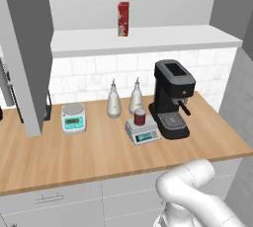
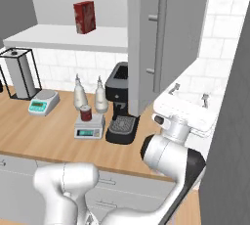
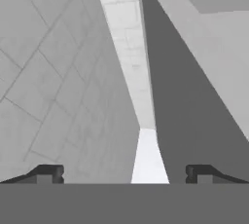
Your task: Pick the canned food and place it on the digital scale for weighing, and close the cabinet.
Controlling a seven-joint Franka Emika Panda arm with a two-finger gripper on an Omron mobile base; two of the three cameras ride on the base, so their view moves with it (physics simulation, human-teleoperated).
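The small dark red canned food [image 1: 140, 117] [image 2: 86, 113] stands upright on the square platform of the digital scale [image 1: 144, 133] [image 2: 89, 130], left of the coffee machine. The grey cabinet has both doors swung open: the left door [image 1: 27, 48] and the right door [image 2: 163, 38] with its silver bar handle [image 2: 158, 40]. My gripper [image 2: 189, 93] [image 3: 124, 174] is open and holds nothing. It sits low beside the right door's outer side, far from the can. In the hand view its fingertips [image 3: 46, 173] point at a tiled wall and a grey panel.
A black coffee machine [image 1: 171, 97] stands right of the scale, with two white bottles [image 1: 113, 100] to its left. A round-platform scale [image 1: 73, 117] sits further left, near a paper towel holder [image 2: 19, 72]. A red carton [image 1: 123, 18] stands on the cabinet shelf.
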